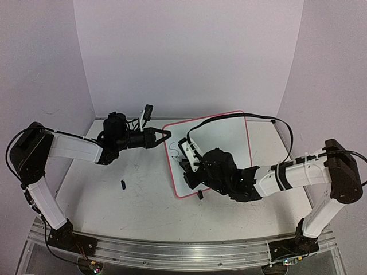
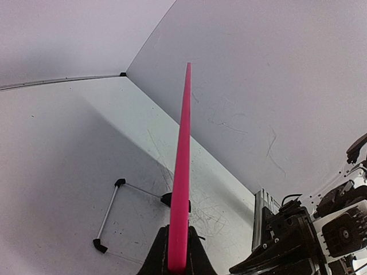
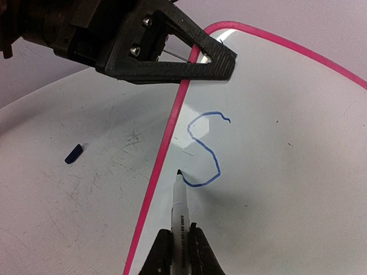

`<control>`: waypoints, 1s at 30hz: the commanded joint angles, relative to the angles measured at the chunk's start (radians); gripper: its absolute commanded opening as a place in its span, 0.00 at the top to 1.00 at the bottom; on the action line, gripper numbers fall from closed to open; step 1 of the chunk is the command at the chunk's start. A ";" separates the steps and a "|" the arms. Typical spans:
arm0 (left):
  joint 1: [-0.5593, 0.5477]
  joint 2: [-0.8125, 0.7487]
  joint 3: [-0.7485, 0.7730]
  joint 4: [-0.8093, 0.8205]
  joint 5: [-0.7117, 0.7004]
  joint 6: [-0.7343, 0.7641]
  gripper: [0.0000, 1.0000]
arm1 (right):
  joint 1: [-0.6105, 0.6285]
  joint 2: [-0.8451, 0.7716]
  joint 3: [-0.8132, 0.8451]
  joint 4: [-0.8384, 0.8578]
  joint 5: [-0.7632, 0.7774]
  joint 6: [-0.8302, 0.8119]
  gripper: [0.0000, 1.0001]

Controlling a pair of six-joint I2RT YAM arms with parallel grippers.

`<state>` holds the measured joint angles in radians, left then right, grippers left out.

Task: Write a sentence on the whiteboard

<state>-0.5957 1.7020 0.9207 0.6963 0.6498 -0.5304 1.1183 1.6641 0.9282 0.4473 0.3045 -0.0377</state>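
The whiteboard [image 1: 229, 137] with its pink-red rim lies at mid-table, tilted. My left gripper [image 1: 166, 134] is shut on the rim at its far left corner. In the left wrist view the rim [image 2: 181, 172] runs edge-on out of the gripper [image 2: 178, 255]. My right gripper [image 1: 188, 166] is shut on a white marker [image 3: 179, 209] over the board's left part [image 3: 275, 172]. The marker's dark tip sits at the lower end of a single blue "S" [image 3: 206, 152], the only writing of the sentence that shows. The left gripper [image 3: 195, 57] also shows in the right wrist view.
A small dark marker cap [image 1: 123, 184] lies on the scuffed tabletop left of the board, also in the right wrist view [image 3: 73, 153]. A black clip foot [image 1: 200, 195] sits at the board's near edge. A thin wire stand [image 2: 109, 215] lies beside the rim. A black cable [image 1: 241, 117] arches over the board.
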 commanded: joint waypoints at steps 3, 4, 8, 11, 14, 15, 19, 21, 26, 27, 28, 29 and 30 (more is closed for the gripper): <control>-0.023 -0.020 0.004 -0.063 0.007 0.042 1.00 | -0.003 0.043 0.055 -0.001 0.013 -0.008 1.00; -0.023 -0.019 0.004 -0.063 0.007 0.041 1.00 | -0.003 0.046 0.060 -0.001 0.014 -0.009 1.00; -0.023 -0.020 0.004 -0.063 0.007 0.043 1.00 | -0.001 0.027 0.060 0.005 0.004 -0.014 1.00; -0.023 -0.019 0.001 -0.062 0.004 0.044 1.00 | 0.000 -0.072 -0.001 0.042 -0.011 -0.010 1.00; -0.023 -0.019 0.005 -0.063 0.007 0.044 1.00 | -0.026 -0.112 -0.043 0.046 -0.020 -0.023 1.00; -0.023 -0.019 0.007 -0.063 0.008 0.044 1.00 | -0.040 -0.112 -0.049 0.048 -0.031 -0.026 1.00; -0.023 -0.021 0.000 -0.064 0.000 0.047 1.00 | -0.050 -0.110 -0.052 0.057 -0.028 -0.049 1.00; -0.023 -0.018 0.001 -0.063 -0.001 0.048 1.00 | -0.051 -0.100 -0.046 0.057 -0.015 -0.052 1.00; -0.023 -0.010 0.004 -0.064 0.004 0.046 1.00 | -0.062 -0.078 -0.037 0.067 -0.007 -0.047 1.00; -0.023 -0.010 0.005 -0.064 0.005 0.045 1.00 | -0.062 -0.077 -0.038 0.071 -0.006 -0.047 1.00; -0.023 -0.010 0.006 -0.064 0.007 0.045 1.00 | -0.062 -0.076 -0.037 0.074 -0.006 -0.047 1.00; -0.023 -0.010 0.005 -0.064 0.007 0.044 1.00 | -0.062 -0.073 -0.035 0.075 -0.006 -0.047 1.00; -0.023 -0.010 0.006 -0.063 0.008 0.044 1.00 | -0.062 -0.068 -0.031 0.075 -0.005 -0.047 1.00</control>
<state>-0.5972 1.6970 0.9207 0.6893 0.6502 -0.5243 1.0607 1.5764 0.8837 0.4724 0.2825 -0.0788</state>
